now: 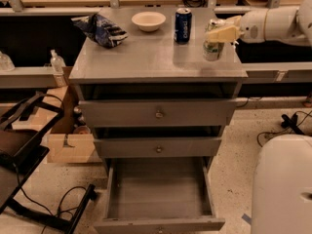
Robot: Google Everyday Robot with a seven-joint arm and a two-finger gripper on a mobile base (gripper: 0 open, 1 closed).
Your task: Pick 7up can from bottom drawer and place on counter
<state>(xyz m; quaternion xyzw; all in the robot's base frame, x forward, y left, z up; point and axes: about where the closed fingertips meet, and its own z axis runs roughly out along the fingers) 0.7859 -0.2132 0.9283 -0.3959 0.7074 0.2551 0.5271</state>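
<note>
The 7up can [212,49] stands upright at the right side of the grey counter [146,57], its base on or just above the surface. My gripper [218,33] reaches in from the right and is shut on the can's upper part, with a pale finger [223,33] across it. The bottom drawer [158,191] is pulled open below, and nothing shows inside it.
A dark blue can [183,26], a white bowl [148,21] and a blue snack bag [100,29] sit on the counter. The two upper drawers are slightly open. My white base [285,179] is at lower right. A black chair [19,150] and a cardboard box [68,145] stand at left.
</note>
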